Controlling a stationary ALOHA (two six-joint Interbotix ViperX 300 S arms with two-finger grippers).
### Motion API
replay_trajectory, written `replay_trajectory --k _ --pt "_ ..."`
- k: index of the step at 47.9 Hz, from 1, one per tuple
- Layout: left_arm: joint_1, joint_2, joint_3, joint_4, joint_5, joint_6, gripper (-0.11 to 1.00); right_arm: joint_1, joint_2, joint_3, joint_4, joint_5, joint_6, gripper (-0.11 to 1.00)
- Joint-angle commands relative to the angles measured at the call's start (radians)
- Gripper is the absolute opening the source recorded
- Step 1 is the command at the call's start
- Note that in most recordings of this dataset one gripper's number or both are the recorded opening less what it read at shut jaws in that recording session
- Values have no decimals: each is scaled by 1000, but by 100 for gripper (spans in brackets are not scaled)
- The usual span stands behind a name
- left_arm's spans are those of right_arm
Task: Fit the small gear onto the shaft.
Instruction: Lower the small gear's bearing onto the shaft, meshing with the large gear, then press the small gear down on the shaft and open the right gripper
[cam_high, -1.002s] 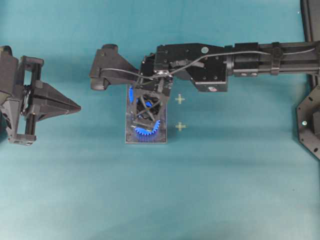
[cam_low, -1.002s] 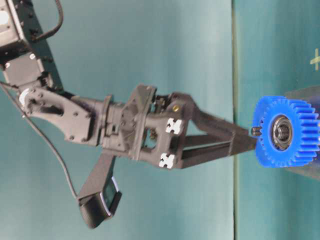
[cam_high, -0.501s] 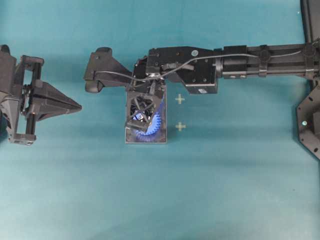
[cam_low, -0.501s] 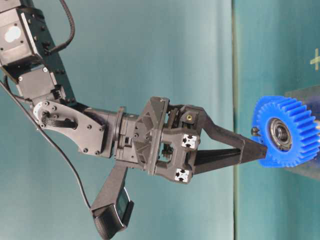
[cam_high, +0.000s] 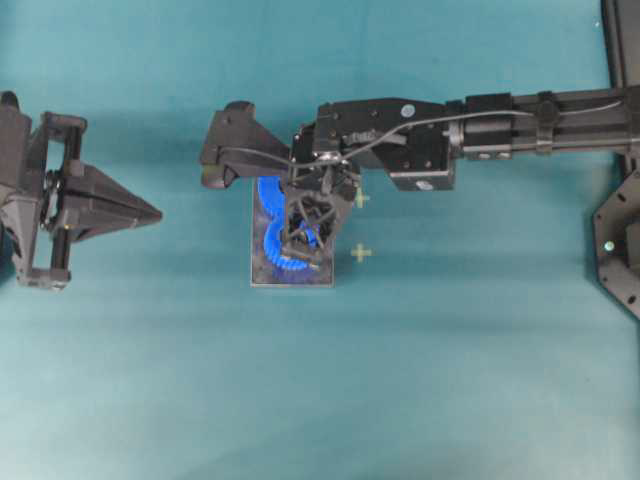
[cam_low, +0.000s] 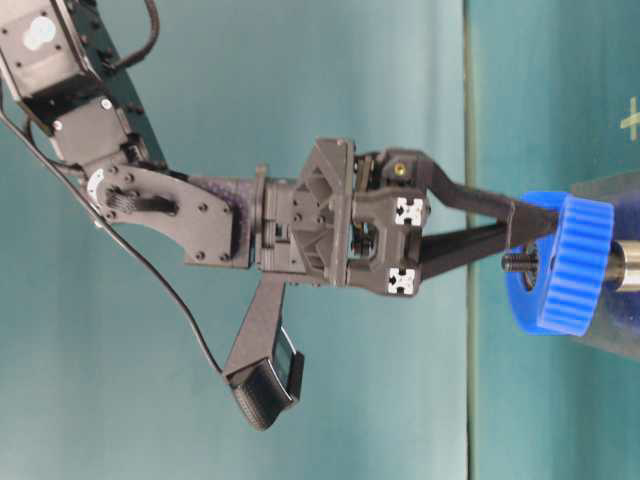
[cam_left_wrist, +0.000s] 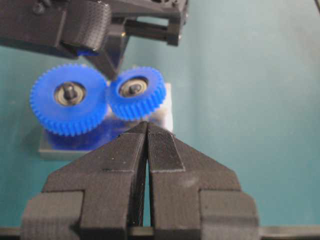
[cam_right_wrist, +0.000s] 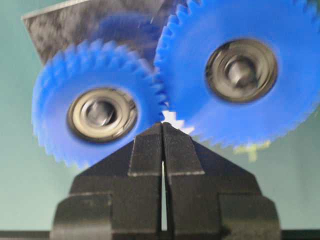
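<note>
Hidden, cropped and blurred parts

From overhead, the plate (cam_high: 291, 272) and both gears mostly covered by the right gripper (cam_high: 303, 250); shaft not seen there. At table level, small gear (cam_low: 556, 263) seen edge-on, teeth side only, large gear partly hidden behind it, plate cut off at the right edge. In the right wrist view, small gear (cam_right_wrist: 96, 115) and large gear smeared by blur, the large one cropped at top and right. Left arm cut off at the overhead left edge.
</note>
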Motion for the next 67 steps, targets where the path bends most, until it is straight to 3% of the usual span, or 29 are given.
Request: replay_trajectory --k 1,16,36,55,67 --pt "-2 -6 -11 3 -9 -2 0 21 -60 -17 5 2 31 -1" --pt "0 -8 -8 2 -9 -2 0 35 -55 -104 -5 -9 57 -1" --pt "0 -6 -6 2 -9 -2 0 6 23 -81 -31 0 61 -1" --pt "-2 -8 -5 2 -9 0 0 127 -37 -72 2 95 114 -1" --pt "-2 -8 -6 2 -9 0 0 75 -29 -158 -69 77 114 -1"
